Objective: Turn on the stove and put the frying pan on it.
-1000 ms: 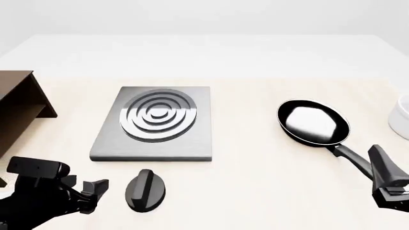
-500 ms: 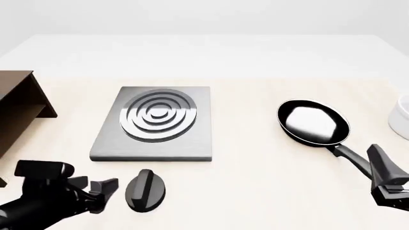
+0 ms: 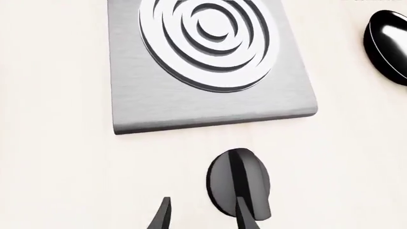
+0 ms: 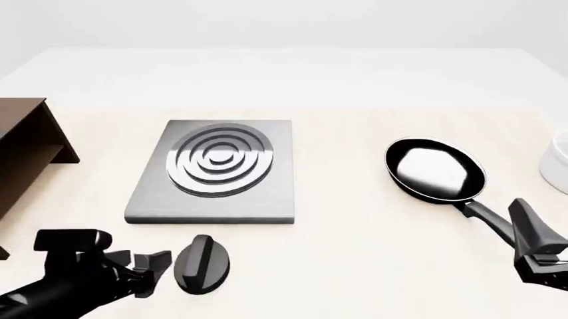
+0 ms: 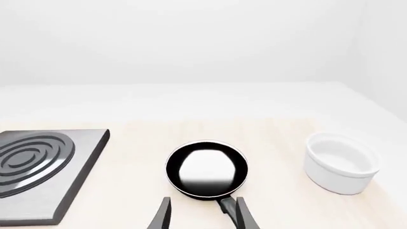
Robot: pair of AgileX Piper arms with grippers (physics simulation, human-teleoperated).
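Left gripper [image 3: 202,217] is showing two dark fingertips standing apart in the left wrist view, with nothing between them; one tip is overlapping the black oval knob [image 3: 239,185], though contact cannot be judged. Beyond the knob, the stove [image 3: 203,67] is lying flat on the table [image 3: 57,181], and an edge of the frying pan [image 3: 389,45] is peeking in.

From the front, the left gripper [image 4: 159,264] is hovering just beside the knob [image 4: 202,264], on its left. The stove [image 4: 217,171] is sitting behind the knob, the brown shelf [image 4: 26,149] at far left. The frying pan [image 4: 437,171] is resting on the table, well right of the stove, its handle running toward the right gripper [image 4: 533,249]. A white cup [image 4: 557,159] is sitting at the right edge.

Through the right wrist view, the right gripper [image 5: 202,214] is holding its fingers apart, one tip overlapping the pan's handle, the other clear of it. The pan [image 5: 207,168] is lying between stove [image 5: 45,164] and cup [image 5: 340,163].
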